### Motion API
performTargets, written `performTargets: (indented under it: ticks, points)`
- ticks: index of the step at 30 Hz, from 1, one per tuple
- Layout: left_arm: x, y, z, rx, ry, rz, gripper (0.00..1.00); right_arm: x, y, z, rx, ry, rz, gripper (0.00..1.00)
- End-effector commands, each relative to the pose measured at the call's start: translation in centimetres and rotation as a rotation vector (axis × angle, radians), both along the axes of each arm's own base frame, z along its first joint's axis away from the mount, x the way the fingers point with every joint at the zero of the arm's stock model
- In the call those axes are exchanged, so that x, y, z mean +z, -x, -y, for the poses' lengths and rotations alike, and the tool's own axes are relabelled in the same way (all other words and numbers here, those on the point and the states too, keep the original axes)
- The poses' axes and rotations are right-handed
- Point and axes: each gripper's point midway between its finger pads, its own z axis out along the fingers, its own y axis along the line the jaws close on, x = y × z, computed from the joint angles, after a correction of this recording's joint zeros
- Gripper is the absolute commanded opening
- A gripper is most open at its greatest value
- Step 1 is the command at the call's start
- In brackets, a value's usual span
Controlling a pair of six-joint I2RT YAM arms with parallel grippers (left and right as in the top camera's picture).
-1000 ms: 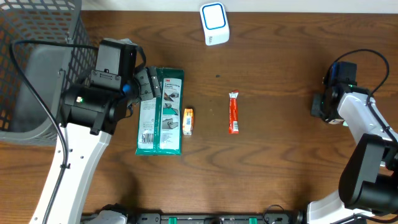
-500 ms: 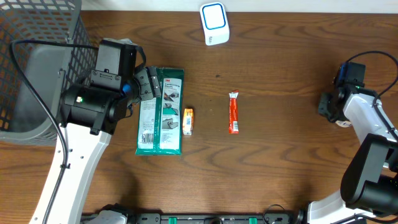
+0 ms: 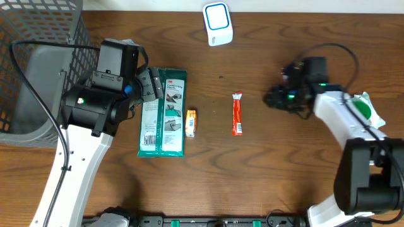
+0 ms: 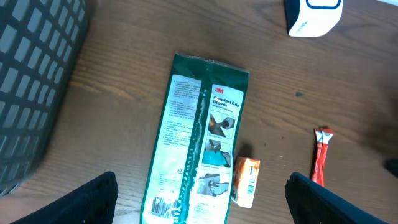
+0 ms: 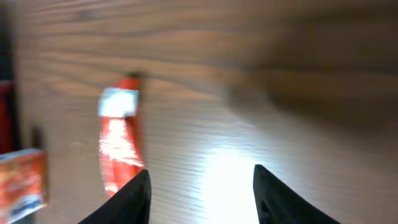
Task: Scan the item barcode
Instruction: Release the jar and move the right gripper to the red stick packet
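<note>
Wooden brown tabletop [image 3: 284,176] holds a slim red stick packet [image 3: 237,114] lying flat at centre, just left of the right gripper [image 5: 202,193], whose jaws stand apart and empty. The left gripper [image 4: 202,202], spread wide, hangs over a flat green glove package [image 3: 163,112]. A small orange box [image 3: 190,122] lies beside the package. A white-and-blue scanner block [image 3: 218,24] sits at the far edge.

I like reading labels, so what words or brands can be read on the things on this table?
"3M": on the green packet.
"Comfort Grip": just below, same packet; its fine print is too small.
Orange box: print too small.
Red stick: label blurred.
White device: no words legible.
</note>
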Motion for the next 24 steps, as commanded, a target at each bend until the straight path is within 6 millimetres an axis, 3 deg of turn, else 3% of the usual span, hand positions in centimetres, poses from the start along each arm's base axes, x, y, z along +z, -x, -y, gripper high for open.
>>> performTargets:
  ticks: [1, 7, 14, 24]
  points:
    - [0.5, -0.2, -0.3, 0.005, -0.014, 0.013, 0.87, 0.1, 0.4, -3.6, 0.054, 0.014, 0.019, 0.52]
    - [0.5, -0.2, -0.3, 0.005, -0.014, 0.013, 0.86, 0.0, 0.3, -7.5, 0.134, 0.214, 0.144, 0.65]
    - [0.5, -0.2, -0.3, 0.005, -0.014, 0.013, 0.86, 0.4, 0.4, -8.5, 0.135, 0.413, 0.244, 0.61]
    - [0.5, -0.2, -0.3, 0.005, -0.014, 0.013, 0.86, 0.5, -1.1, -9.3, 0.071, 0.370, 0.288, 0.59]
